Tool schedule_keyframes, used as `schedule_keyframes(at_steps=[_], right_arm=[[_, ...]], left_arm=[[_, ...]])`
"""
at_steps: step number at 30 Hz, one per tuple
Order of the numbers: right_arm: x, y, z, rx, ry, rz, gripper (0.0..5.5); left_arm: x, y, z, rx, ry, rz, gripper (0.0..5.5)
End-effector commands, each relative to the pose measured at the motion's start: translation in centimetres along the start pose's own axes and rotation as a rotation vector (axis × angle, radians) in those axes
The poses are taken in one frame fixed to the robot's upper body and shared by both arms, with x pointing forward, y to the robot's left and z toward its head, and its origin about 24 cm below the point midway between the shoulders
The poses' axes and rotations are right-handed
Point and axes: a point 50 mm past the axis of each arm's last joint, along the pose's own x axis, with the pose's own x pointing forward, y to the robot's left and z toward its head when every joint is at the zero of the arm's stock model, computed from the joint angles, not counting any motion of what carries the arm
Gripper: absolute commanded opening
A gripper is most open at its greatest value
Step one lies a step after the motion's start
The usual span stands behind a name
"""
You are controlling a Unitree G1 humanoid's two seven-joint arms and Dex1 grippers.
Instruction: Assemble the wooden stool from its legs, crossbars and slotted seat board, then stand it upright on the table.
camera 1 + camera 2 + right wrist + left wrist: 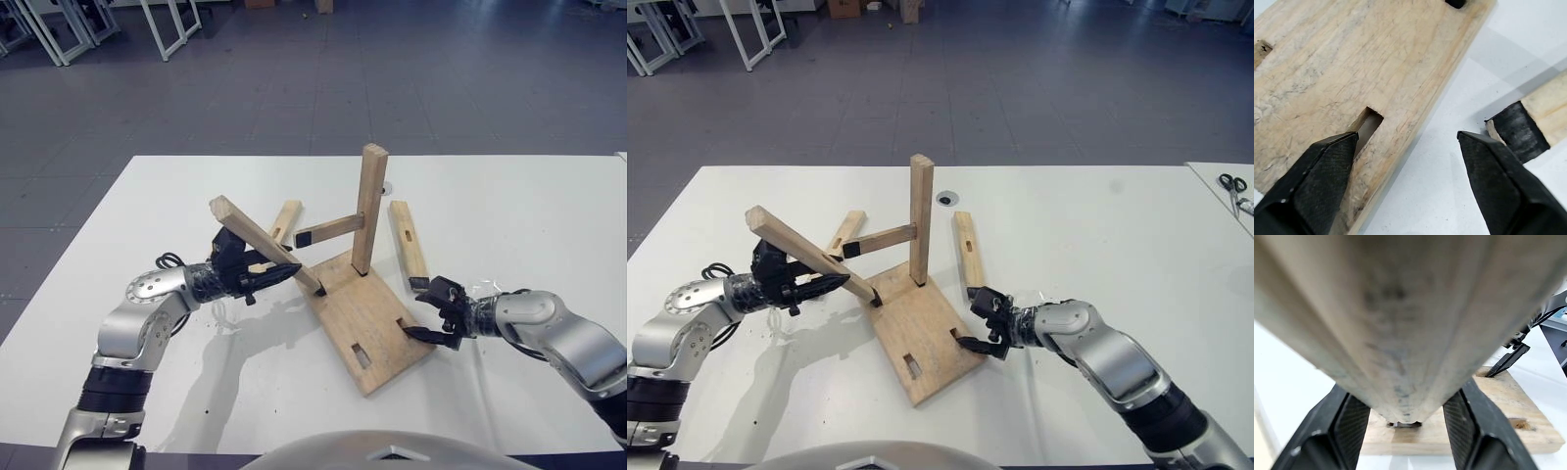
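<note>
The pale wooden slotted seat board (367, 318) lies in the middle of the white bench (529, 206), with one square wooden leg (369, 206) upright in it. The left gripper (281, 271), its arm low and bent, is clamped on a slanted wooden leg (257, 238) which touches the board's left corner. The right gripper (423, 335), fingers apart, straddles the board's right edge, well apart from the bench's right edge.

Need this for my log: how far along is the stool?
Done: one leg stands in the seat board, a crossbar fixed to it. In hand: left jaws hold a tilted second leg at a slot; right jaws, open, straddle the board's edge. Left: two loose pieces, then standing it upright.
</note>
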Motion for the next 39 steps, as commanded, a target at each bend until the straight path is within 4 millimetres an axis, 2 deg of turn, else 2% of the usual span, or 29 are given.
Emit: schedule_keyframes(at_steps=[1, 4, 10, 17, 24, 29, 32, 34, 37, 39], right_arm=[[0.2, 0.0, -1.3, 0.031, 0.062, -0.027, 3.71], [0.3, 0.0, -1.3, 0.033, 0.057, -0.032, 3.71], [0.4, 0.2, -1.1, 0.024, 0.051, -0.03, 3.71], [0.8, 0.4, -1.2, 0.022, 0.047, -0.025, 3.71], [0.8, 0.2, -0.8, 0.025, 0.03, -0.039, 3.71], [0.7, -0.1, -0.6, 0.039, 0.013, -0.054, 3.71], [-0.7, -1.9, 1.8, 0.157, -0.133, -0.089, 3.71], [-1.8, -3.1, 3.3, 0.224, -0.232, -0.106, 3.38], [-2.4, -3.2, 4.4, 0.279, -0.29, -0.091, 2.76], [-2.0, -2.1, 6.1, 0.361, -0.389, -0.018, 2.3]], left_arm=[[-1.1, 0.5, -0.3, -0.006, 0.099, 0.028, 2.05], [-1.3, 0.3, -0.5, -0.007, 0.108, 0.038, 2.05], [0.1, 0.7, -2.0, -0.008, 0.218, 0.108, 2.05], [0.5, 2.2, -0.7, -0.097, 0.217, 0.126, 2.05], [0.4, 2.9, -0.9, 0.044, 0.419, 0.081, 2.05], [0.6, 3.4, -0.4, 0.064, 0.438, 0.067, 2.05], [0.4, 3.4, -0.9, 0.042, 0.442, 0.073, 2.05], [0.2, 3.3, -1.2, 0.028, 0.444, 0.073, 2.05], [0.3, 3.1, -1.5, 0.022, 0.44, 0.073, 2.05], [0.4, 3.1, -1.5, 0.023, 0.437, 0.071, 2.05]])
